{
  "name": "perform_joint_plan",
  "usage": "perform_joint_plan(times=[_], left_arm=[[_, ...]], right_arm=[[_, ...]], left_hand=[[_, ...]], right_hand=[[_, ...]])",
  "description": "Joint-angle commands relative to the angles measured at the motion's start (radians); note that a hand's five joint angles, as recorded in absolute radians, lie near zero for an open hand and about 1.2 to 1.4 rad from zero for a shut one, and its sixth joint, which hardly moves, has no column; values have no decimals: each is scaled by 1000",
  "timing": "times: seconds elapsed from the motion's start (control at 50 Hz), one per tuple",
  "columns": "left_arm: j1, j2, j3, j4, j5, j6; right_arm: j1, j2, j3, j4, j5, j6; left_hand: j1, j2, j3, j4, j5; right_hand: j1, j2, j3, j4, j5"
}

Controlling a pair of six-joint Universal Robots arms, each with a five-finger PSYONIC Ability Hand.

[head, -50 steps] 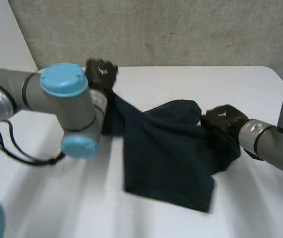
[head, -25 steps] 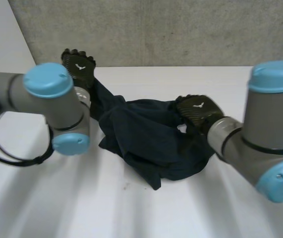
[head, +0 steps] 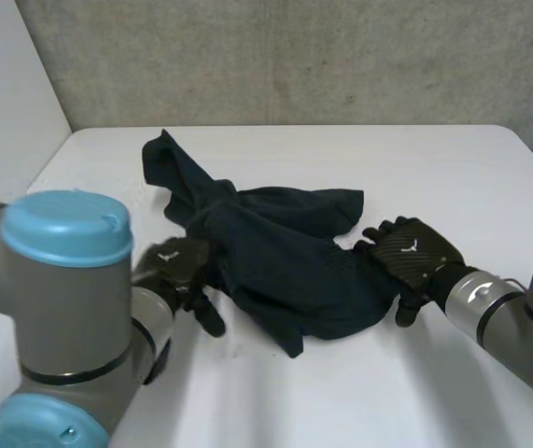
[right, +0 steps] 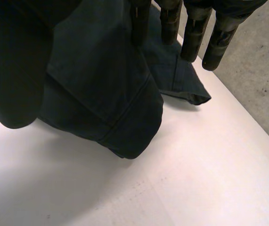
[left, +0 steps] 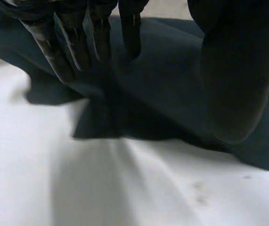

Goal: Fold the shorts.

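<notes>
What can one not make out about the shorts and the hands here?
- Head view: the shorts lie bunched, and their folds hide which part is waistband and which is leg.
- Left wrist view: the thumb of the left hand covers part of the shorts. Whether its fingers touch them is unclear.
- Right wrist view: the thumb of the right hand hides the shorts under it.

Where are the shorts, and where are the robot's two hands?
shorts [head: 285, 266]: head view, middle of the dark cloth.
left hand [head: 180, 269]: head view, back of the hand.
right hand [head: 413, 254]: head view, back of the hand.
</notes>
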Motion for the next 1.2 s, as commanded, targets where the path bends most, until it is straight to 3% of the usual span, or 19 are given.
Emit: perform_joint_plan(times=[0.02,0.12,0.2,0.3,0.46,0.54,0.62,0.64,0.7,0.78,0.86,0.98,1.0,1.02,1.04,1.06,1.08,1.1,1.2], left_arm=[[-18,-143,134,-3,75,-116],[-29,-233,233,-9,72,-161],[-24,-291,305,-17,66,-165],[-15,-357,390,-35,40,-184],[38,-254,468,-148,40,-155],[80,-114,477,-207,52,20],[83,-23,458,-225,68,345],[83,3,429,-230,65,488],[80,20,355,-225,57,699],[80,14,263,-190,58,879],[80,-37,217,-57,57,899],[92,-176,232,143,17,914],[92,-192,237,160,8,914],[92,-215,247,180,-12,914],[92,-222,252,184,-23,914],[91,-226,255,184,-33,913],[91,-227,256,184,-44,913],[88,-224,255,184,-69,908],[94,-137,215,190,-136,885]], right_arm=[[-3,116,8,-134,-16,9],[3,150,5,-186,-10,8],[5,156,-4,-232,7,12],[3,135,-16,-237,25,49],[6,-66,-74,-144,30,54],[8,-141,-161,-9,28,52],[11,-151,-289,173,31,52],[12,-147,-320,224,34,52],[46,-118,-418,376,51,54],[129,13,-541,505,90,55],[192,135,-619,542,137,69],[207,349,-734,542,218,112],[210,392,-766,542,249,124],[213,406,-780,542,264,129],[215,415,-789,542,277,135],[216,417,-795,541,290,141],[222,414,-794,530,303,155],[226,408,-789,521,306,166],[219,301,-696,429,283,241]], left_hand=[[90,92,97,97,92],[90,92,97,97,92],[254,255,260,260,255],[1072,1073,1079,1078,1074],[1074,1075,1080,1080,1075],[1074,1075,1080,1080,1075],[1074,1075,1080,1080,1075],[1074,1075,1080,1080,1075],[1074,1075,1080,1080,1075],[1074,1075,1080,1080,1075],[1074,1075,1080,1080,1075],[793,794,799,799,794],[658,660,665,664,660],[334,336,341,341,336],[227,228,233,233,228],[153,154,159,159,154],[97,98,103,103,98],[15,16,21,21,16],[-88,-87,-82,-82,-87]], right_hand=[[151,135,128,121,109],[429,413,407,399,388],[1174,1158,1152,1145,1133],[1190,1173,1167,1160,1148],[1190,1173,1167,1160,1148],[1190,1173,1167,1160,1148],[1190,1173,1167,1160,1148],[1190,1173,1167,1160,1148],[1190,1173,1167,1160,1148],[1190,1173,1167,1160,1148],[1190,1173,1167,1160,1148],[1190,1173,1167,1160,1148],[1190,1173,1167,1160,1148],[1190,1173,1167,1160,1148],[1153,1137,1130,1123,1111],[879,863,856,849,837],[362,346,339,332,320],[183,166,160,153,141],[78,62,55,48,36]])
